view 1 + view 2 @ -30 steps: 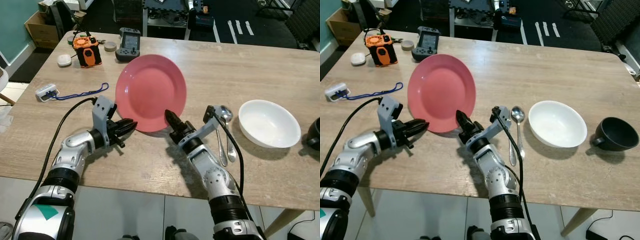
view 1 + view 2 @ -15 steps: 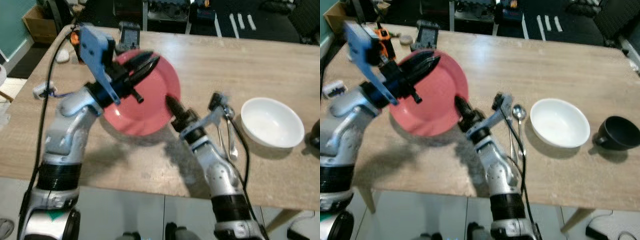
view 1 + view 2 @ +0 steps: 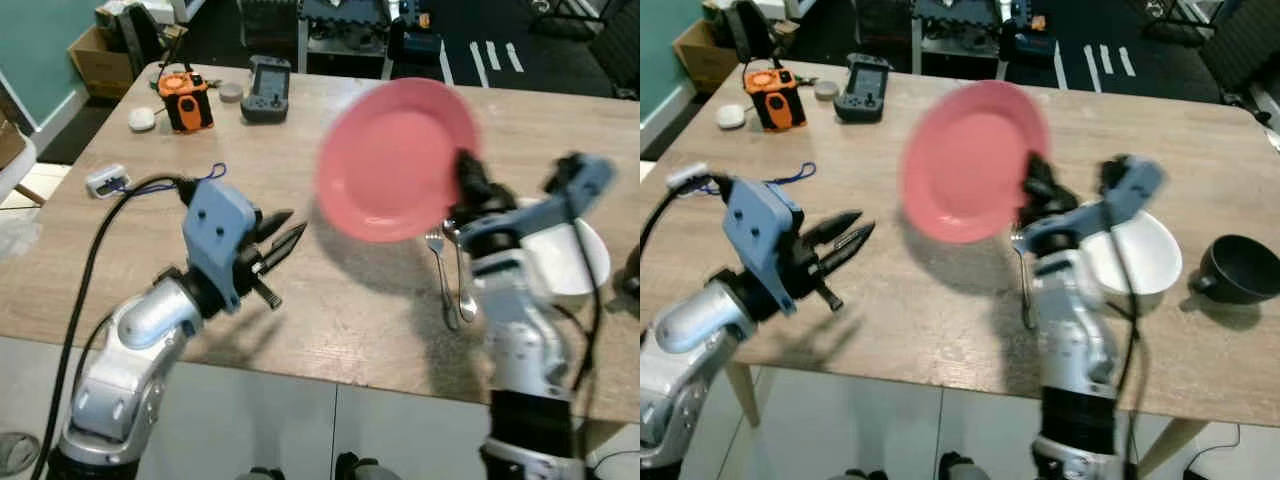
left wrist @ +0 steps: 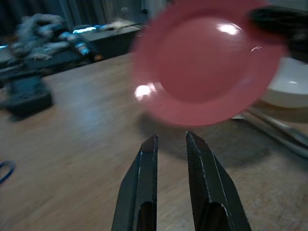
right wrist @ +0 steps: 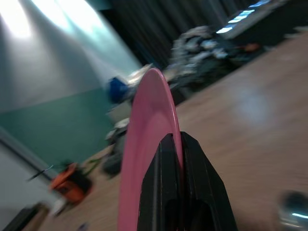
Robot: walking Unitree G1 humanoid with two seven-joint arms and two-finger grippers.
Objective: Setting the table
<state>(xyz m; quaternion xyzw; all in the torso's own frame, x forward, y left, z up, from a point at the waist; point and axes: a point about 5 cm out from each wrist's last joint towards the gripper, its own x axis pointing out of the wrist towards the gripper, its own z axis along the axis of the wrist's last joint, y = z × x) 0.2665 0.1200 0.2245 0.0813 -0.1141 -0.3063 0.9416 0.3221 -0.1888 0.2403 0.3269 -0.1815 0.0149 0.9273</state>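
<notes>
A pink plate (image 3: 395, 160) hangs tilted in the air above the wooden table (image 3: 330, 300), its face turned toward me. My right gripper (image 3: 465, 178) is shut on the plate's right rim; in the right wrist view the fingers (image 5: 166, 159) clamp the plate's edge (image 5: 147, 144). My left gripper (image 3: 283, 229) is open, raised over the table's left part, apart from the plate, with nothing between its fingers (image 4: 147, 163). Beneath the plate lie a fork and spoon (image 3: 448, 290), beside a white bowl (image 3: 1145, 255). A black cup (image 3: 1238, 268) sits at the far right.
At the back left of the table stand an orange device (image 3: 187, 100), a dark game controller (image 3: 268, 88), a small white puck (image 3: 141, 119) and a tape roll (image 3: 232, 92). A white adapter with a blue cord (image 3: 108, 180) lies near the left edge.
The plate rose off the table and swung right in my right gripper. My left gripper, raised at the plate half a second ago, has come away and dropped back left.
</notes>
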